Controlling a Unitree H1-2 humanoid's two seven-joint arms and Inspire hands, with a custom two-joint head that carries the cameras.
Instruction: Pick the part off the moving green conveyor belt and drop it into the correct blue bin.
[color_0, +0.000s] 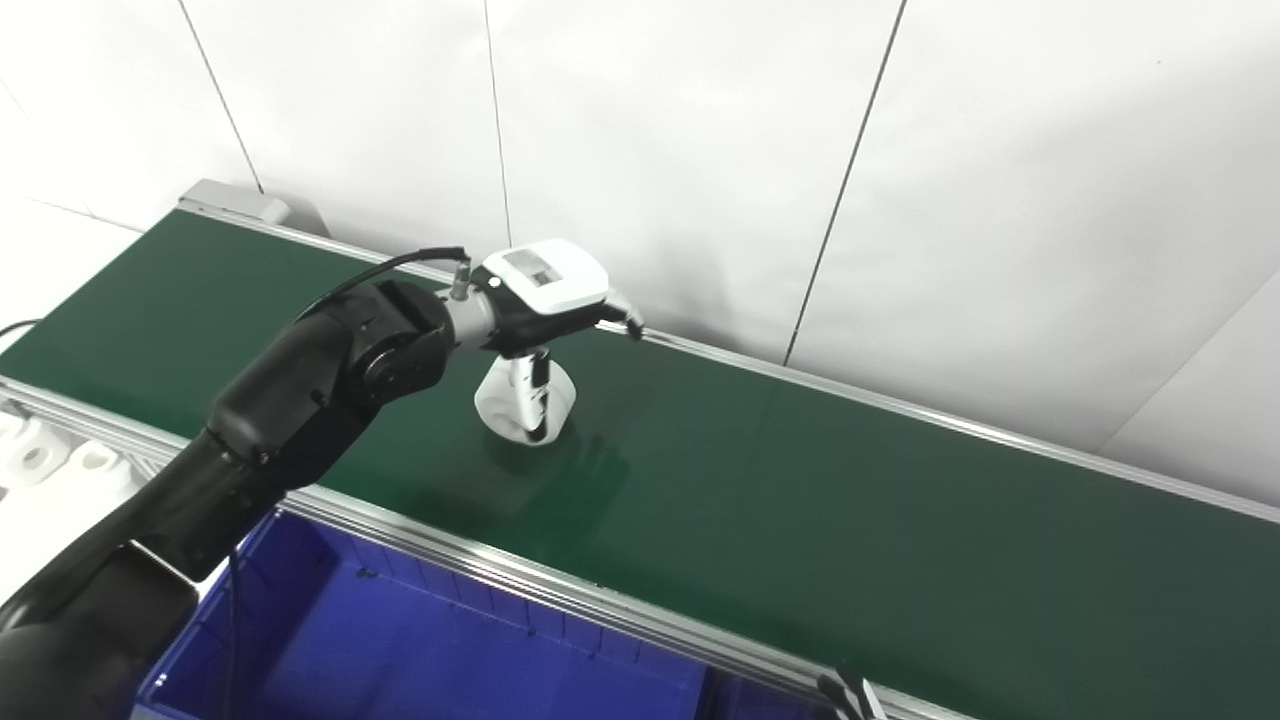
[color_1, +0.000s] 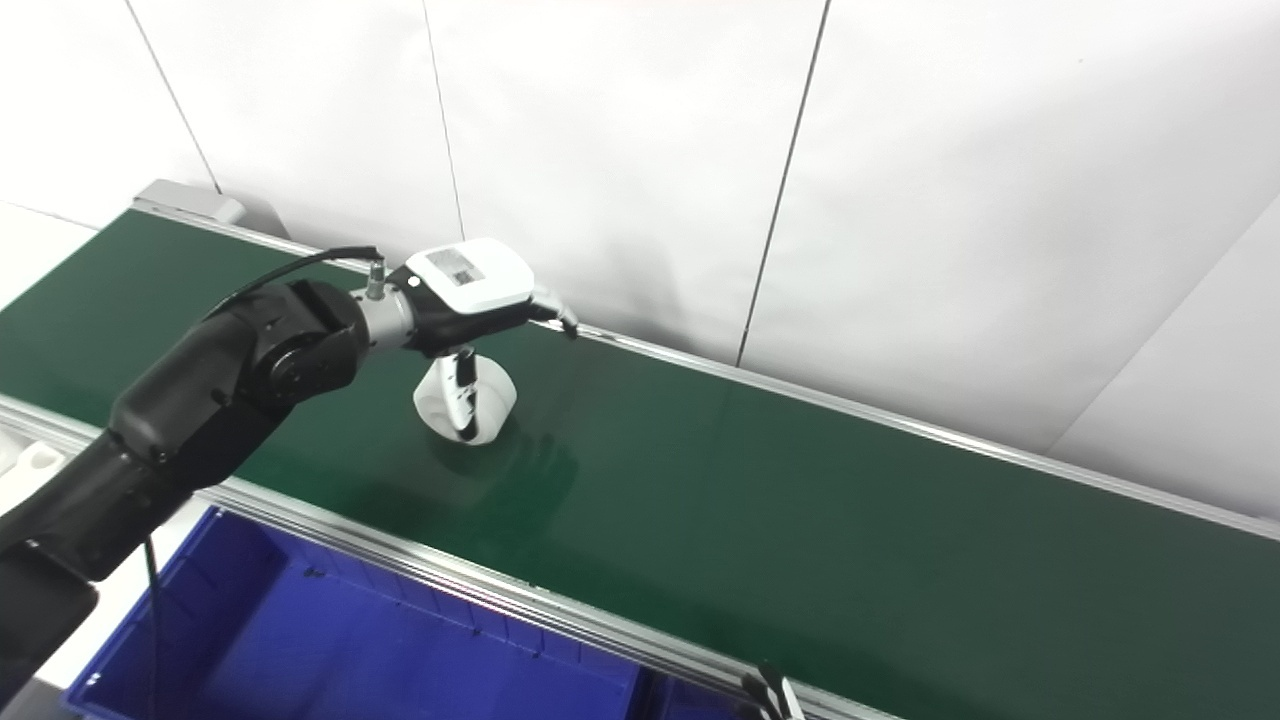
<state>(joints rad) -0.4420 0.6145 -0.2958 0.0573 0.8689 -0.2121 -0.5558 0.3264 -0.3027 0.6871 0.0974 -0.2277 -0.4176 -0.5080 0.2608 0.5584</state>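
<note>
A white, rounded part (color_0: 512, 402) stands tilted on the green conveyor belt (color_0: 800, 500), near its middle left. My left hand (color_0: 545, 290), with a white back, hangs right over it. One finger (color_0: 540, 385) runs down the part's front face and the hand opens over its top. The far-side fingers are hidden, and another finger sticks out toward the far rail. A blue bin (color_0: 330, 590) lies below the belt's near rail. At the bottom edge only a black-and-white tip of my right hand (color_0: 850, 697) shows.
Aluminium rails (color_0: 560, 585) border the belt on both sides, with a white panelled wall right behind the far one. Left of the near rail lie white moulded parts (color_0: 45, 458). A second blue compartment (color_0: 750, 700) begins right of the bin.
</note>
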